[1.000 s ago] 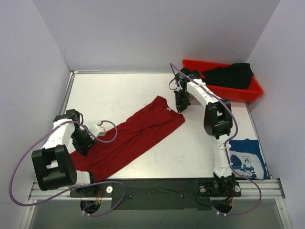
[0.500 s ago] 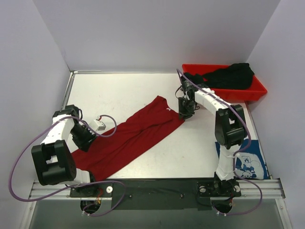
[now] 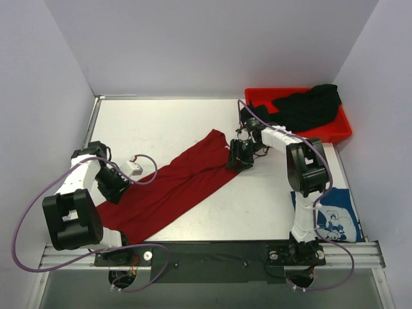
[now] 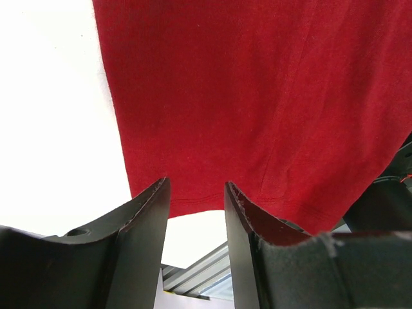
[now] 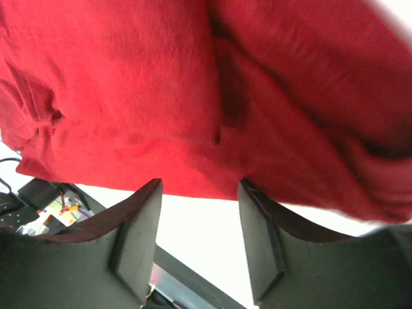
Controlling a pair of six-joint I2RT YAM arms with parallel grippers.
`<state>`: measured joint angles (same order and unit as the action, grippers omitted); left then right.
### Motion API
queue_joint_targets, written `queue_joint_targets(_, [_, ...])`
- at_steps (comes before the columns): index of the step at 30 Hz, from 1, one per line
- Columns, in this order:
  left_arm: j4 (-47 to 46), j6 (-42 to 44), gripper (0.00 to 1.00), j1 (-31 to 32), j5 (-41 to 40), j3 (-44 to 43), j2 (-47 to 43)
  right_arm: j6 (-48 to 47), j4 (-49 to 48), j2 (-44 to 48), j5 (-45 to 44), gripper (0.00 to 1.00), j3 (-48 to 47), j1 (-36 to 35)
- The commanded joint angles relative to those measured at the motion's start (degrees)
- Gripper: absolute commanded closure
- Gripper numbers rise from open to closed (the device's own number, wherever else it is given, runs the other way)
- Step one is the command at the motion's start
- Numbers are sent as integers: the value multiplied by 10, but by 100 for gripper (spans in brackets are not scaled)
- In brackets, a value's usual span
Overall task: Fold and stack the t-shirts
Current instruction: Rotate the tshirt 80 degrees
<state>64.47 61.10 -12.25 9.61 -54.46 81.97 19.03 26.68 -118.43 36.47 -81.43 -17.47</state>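
The dark red t-shirt [image 3: 174, 187] lies flat in a long diagonal band from the near left to the middle of the table. My left gripper [image 3: 117, 188] is open at its left edge; in the left wrist view the hem [image 4: 257, 96] lies just past the tips of the left gripper [image 4: 196, 190]. My right gripper [image 3: 237, 158] is open at the shirt's far right end; in the right wrist view the wrinkled cloth [image 5: 193, 96] reaches the tips of the right gripper [image 5: 198, 188]. The black t-shirt [image 3: 309, 104] is heaped in the tray. The blue printed t-shirt [image 3: 331, 215] lies at the near right.
The red plastic tray [image 3: 257, 96] stands at the far right corner, next to the right arm's elbow. White walls close in the table on the left, back and right. The metal rail [image 3: 206, 248] runs along the near edge.
My right gripper has moved left and nearer, from beside the tray to the shirt's far right end. My left gripper stayed nearly in place at the shirt's edge. The shirt has stayed put.
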Motion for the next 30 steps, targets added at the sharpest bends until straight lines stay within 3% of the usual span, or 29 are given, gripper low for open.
queue_joint_targets(1, [0,-5,51,-1,9,-12,-10,18,-7,94,33,46,42,-13])
queue_joint_targets(3, [0,-4,50,-1,9,-14,-8,43,-1,114,15,36,61,-10])
queue_joint_targets(8, [1,-5,50,-1,11,-28,-3,47,-3,173,-72,28,87,-17])
queue_joint_targets(11, [0,-5,50,-1,9,-35,-3,45,7,201,-177,30,88,-35])
queue_joint_targets(13, [-3,-14,50,-2,10,-45,-3,88,16,199,-258,41,90,-31])
queue_joint_targets(14, [-7,-19,50,-1,11,-49,-3,94,16,189,-297,52,88,-29])
queue_joint_targets(16, [-17,-34,50,-2,14,-59,-5,107,17,162,-342,57,74,-31])
queue_joint_targets(20, [-49,-62,50,-1,1,-65,-9,116,19,99,-394,47,32,-38])
queue_joint_targets(25, [-58,-62,50,-1,-11,-52,-12,84,22,27,-396,46,-13,-49])
queue_joint_targets(27, [-55,-63,50,-2,-7,-50,-11,66,23,11,-386,60,-28,-58])
queue_joint_targets(28, [-56,-63,50,-1,-6,-50,-11,64,24,8,-381,77,-35,-63])
queue_joint_targets(30, [-57,-65,50,-2,-6,-50,-12,52,22,7,-375,92,-40,-73])
